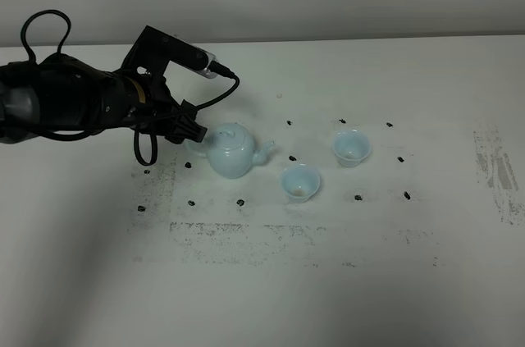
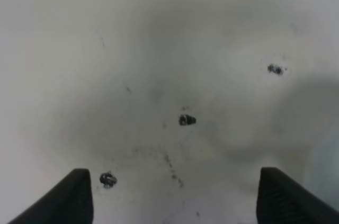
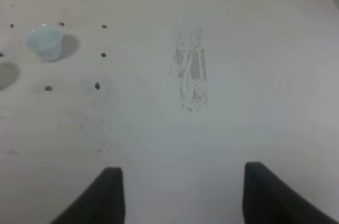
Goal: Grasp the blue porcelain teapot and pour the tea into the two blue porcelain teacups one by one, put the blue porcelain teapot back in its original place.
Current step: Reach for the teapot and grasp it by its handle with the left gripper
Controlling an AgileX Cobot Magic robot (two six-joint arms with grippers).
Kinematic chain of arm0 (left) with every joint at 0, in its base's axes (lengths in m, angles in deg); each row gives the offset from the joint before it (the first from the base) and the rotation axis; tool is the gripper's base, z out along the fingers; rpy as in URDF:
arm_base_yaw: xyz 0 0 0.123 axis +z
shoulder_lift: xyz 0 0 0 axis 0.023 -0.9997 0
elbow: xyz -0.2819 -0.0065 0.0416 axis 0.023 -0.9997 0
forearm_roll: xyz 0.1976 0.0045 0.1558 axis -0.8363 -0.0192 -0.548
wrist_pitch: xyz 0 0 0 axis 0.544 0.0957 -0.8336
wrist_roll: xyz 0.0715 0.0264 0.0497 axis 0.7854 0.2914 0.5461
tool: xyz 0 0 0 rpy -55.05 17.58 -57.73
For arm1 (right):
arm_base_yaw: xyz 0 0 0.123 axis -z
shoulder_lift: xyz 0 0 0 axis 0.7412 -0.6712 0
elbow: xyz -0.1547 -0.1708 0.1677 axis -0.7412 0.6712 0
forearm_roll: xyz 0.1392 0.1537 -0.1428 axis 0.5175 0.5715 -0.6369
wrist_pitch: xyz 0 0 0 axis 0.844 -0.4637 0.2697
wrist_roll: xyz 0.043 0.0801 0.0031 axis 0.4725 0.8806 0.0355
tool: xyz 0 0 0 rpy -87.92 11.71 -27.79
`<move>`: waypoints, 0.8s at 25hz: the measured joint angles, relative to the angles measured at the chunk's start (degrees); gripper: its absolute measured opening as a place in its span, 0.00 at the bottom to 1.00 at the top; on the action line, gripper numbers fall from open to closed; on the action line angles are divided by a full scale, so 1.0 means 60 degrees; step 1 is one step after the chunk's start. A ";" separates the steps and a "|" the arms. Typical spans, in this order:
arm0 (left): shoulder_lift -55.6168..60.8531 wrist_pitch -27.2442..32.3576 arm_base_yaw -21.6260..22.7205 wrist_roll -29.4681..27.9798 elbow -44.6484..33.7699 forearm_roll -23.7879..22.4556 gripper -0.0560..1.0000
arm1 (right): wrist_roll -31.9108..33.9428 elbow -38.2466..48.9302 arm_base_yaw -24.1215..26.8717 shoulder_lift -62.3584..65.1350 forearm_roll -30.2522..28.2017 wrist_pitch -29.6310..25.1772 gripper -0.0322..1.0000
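The blue porcelain teapot (image 1: 231, 152) stands upright on the white table, lid on, spout toward the right. My left gripper (image 1: 190, 128) is just left of it, by the handle side, apart from the body. In the left wrist view the left gripper (image 2: 177, 203) is open and empty over bare table. The two blue porcelain teacups stand right of the teapot: the nearer cup (image 1: 301, 182) and the farther cup (image 1: 352, 148). My right gripper (image 3: 183, 197) is open and empty, and one teacup (image 3: 45, 41) shows far ahead of it. The right arm is out of the exterior view.
Small black marks (image 1: 240, 202) dot the white table (image 1: 271, 281) around the teapot and cups, and some show in the left wrist view (image 2: 186, 120). A grey scuffed patch (image 1: 495, 171) lies at the right, and it also shows in the right wrist view (image 3: 190, 70).
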 joint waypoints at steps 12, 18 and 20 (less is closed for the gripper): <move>0.0000 0.0857 -0.0044 -0.0175 0.0000 0.0159 0.64 | 0.0000 0.0000 0.0000 0.0000 0.0000 0.0000 0.49; 0.0000 0.1382 -0.0044 -0.0353 0.0000 0.0159 0.64 | 0.0000 0.0000 0.0000 0.0000 0.0000 0.0000 0.49; 0.0000 0.1454 -0.0044 -0.0408 0.0000 0.0159 0.64 | 0.0000 0.0000 0.0000 0.0000 0.0000 0.0000 0.49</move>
